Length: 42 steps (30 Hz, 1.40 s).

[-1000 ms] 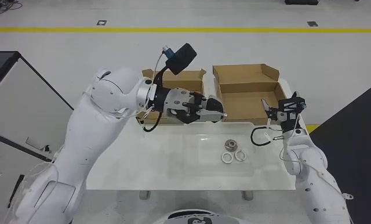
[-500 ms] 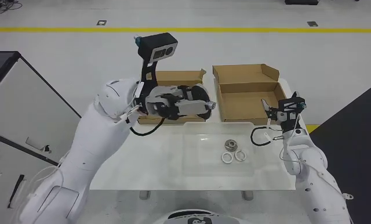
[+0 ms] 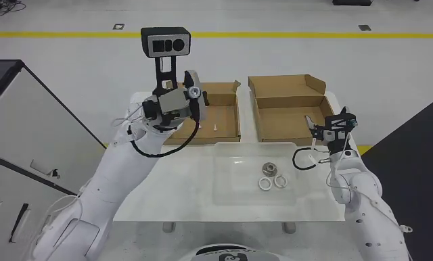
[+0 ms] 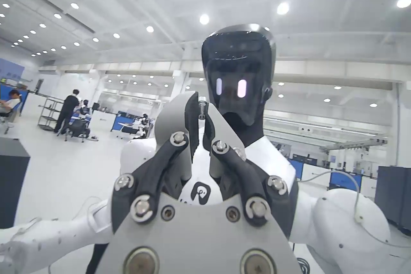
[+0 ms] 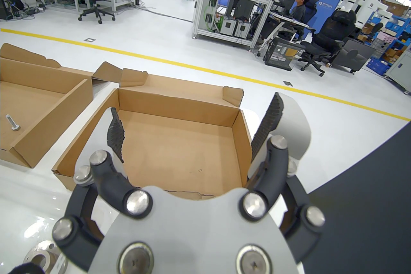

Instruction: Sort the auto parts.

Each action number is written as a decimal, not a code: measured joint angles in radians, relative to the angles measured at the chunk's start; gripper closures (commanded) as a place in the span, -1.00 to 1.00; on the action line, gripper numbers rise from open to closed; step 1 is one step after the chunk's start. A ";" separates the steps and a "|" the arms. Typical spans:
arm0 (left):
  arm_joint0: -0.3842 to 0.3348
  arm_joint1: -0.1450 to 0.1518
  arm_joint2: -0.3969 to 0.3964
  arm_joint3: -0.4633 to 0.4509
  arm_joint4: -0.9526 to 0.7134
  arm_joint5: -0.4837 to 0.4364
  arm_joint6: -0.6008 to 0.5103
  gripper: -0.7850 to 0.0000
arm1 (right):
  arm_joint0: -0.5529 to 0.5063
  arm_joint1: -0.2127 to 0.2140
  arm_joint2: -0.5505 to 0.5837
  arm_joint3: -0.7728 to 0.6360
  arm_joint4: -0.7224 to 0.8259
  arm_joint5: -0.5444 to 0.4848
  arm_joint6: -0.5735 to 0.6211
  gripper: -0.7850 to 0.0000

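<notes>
- Now the left gripper (image 4: 200, 119) is hoisted high above the left box (image 3: 226, 112) and turned upward, its fingers pinched tight on a small bolt (image 4: 201, 107).
- The bolt's head sits at the fingertips, the threaded shank back between them, with its long axis running along the fingers. So it points up and away from the left box, not down into it.
- That's the relation to watch. The left box's floor lies beneath and behind those fingers, so my read is the wrist has to roll over before any release lands inside.
- A loose bolt (image 5: 13, 122) lies flat on the floor of the left box, which suggests this is the home for that kind of part.
- The right gripper (image 5: 196, 110) sits well apart from the left box, at the near edge of the right box (image 3: 287, 122), the neighbour just beside it. Its fingers are spread wide and hold nothing.
- Nearer the robot than the left box, a clear tray (image 3: 226, 190) rests on the surface (image 3: 162, 186). A metal flange (image 3: 269, 169) and two white rings (image 3: 264, 184) lie inside it, unsorted.
- The left arm is plainly the nearer one to the left box. In my judgement the right arm is better placed for the tray parts.
</notes>
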State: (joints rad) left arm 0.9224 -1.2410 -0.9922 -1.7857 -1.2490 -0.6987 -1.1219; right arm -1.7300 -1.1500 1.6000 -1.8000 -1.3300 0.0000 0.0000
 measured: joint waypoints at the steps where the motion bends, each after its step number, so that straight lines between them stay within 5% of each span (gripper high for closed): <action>1: 0.004 -0.005 -0.002 -0.001 -0.015 0.006 -0.006 1.00 | 0.000 0.000 0.000 0.000 0.000 0.000 0.000 -1.00; 6: 0.018 -0.030 -0.033 0.007 -0.023 0.039 -0.039 1.00 | 0.000 0.000 0.000 0.000 0.000 0.000 0.000 -1.00; 18: 0.021 -0.045 -0.089 0.044 0.296 0.042 -0.042 1.00 | 0.000 0.000 0.000 0.000 0.000 0.000 0.000 -1.00; 32: 0.041 -0.078 -0.097 0.010 0.056 0.069 -0.068 1.00 | 0.000 0.000 0.000 0.000 0.000 0.000 0.000 -1.00; 42: 0.045 -0.095 -0.131 0.031 0.197 0.105 -0.105 1.00 | 0.000 0.000 0.000 0.000 0.000 0.000 0.000 -1.00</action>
State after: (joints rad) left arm 0.9671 -1.3359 -1.1235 -1.7546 -1.0519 -0.5934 -1.2269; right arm -1.7300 -1.1500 1.6000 -1.8000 -1.3300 0.0000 0.0000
